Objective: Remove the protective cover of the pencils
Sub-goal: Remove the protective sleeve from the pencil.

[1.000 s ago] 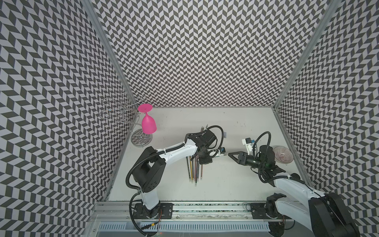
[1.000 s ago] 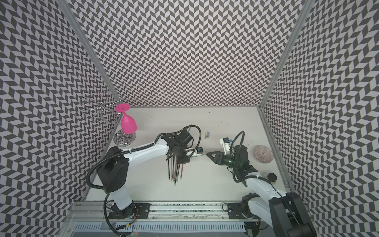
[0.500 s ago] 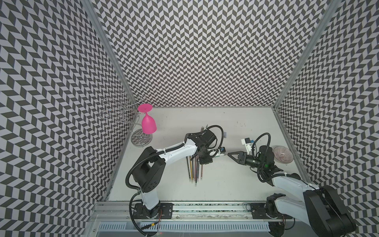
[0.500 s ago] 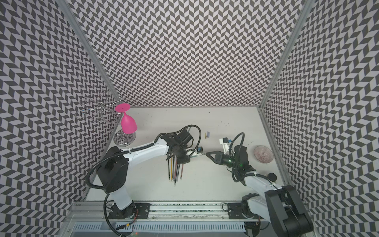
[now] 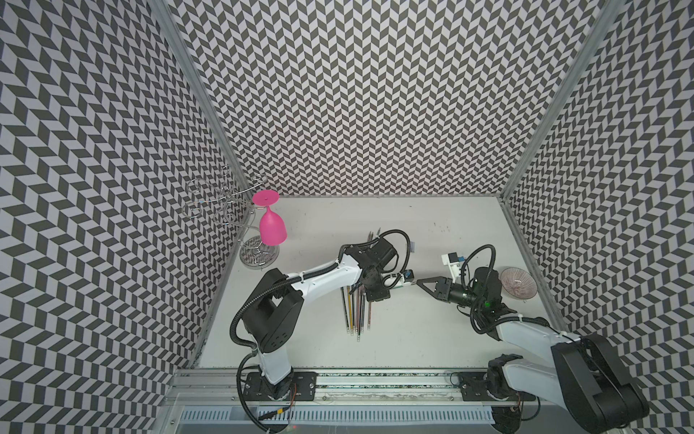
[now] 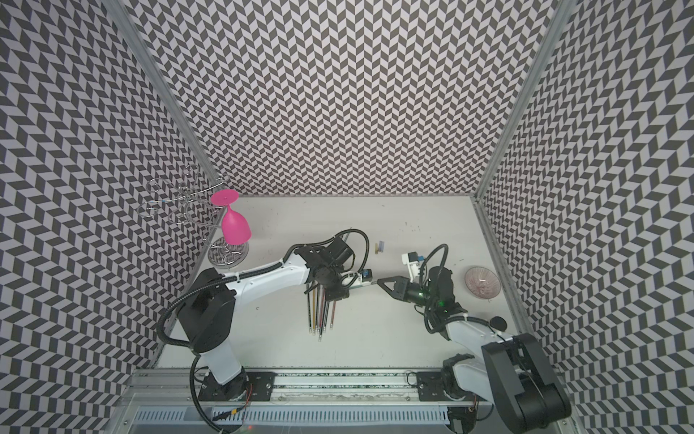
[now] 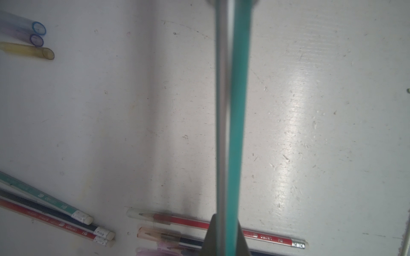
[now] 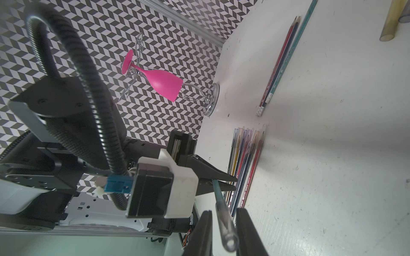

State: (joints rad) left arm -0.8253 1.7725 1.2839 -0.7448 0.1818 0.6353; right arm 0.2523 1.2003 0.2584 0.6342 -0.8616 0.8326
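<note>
Right wrist view, close up: my left pincer (image 8: pixel 230 183) is clamped on a teal pencil (image 8: pixel 216 188) and holds it above the table (image 8: pixel 332 155). The pencil's far end points toward my other arm and sits inside a clear cover (image 8: pixel 226 223). My right pincer (image 8: pixel 224 211) stands narrowly apart, with that cover between its two fingers (image 8: pixel 204 232). A thin gap shows on at least one side, so I judge it has hold of nothing yet. The step in hand is taking hold of this one pencil's cover. Next, I judge, the fingers must close firmly on the tube alone, not on the pencil body. Then they must pull straight away along the pencil while the left pincer holds fast, since a skewed pull could jam the cover. On the table, a row of pencils (image 8: pixel 244 168) lies side by side with covers on their tips, and three bare pencils (image 8: pixel 279 64) lie farther off. In the left wrist view, three empty covers (image 7: pixel 33 37) lie together. Compared with a second ago in the top views, my right pincer has moved closer to the left one and its fingers have drawn nearer together. The left pincer and the pencils on the table have not shifted.
</note>
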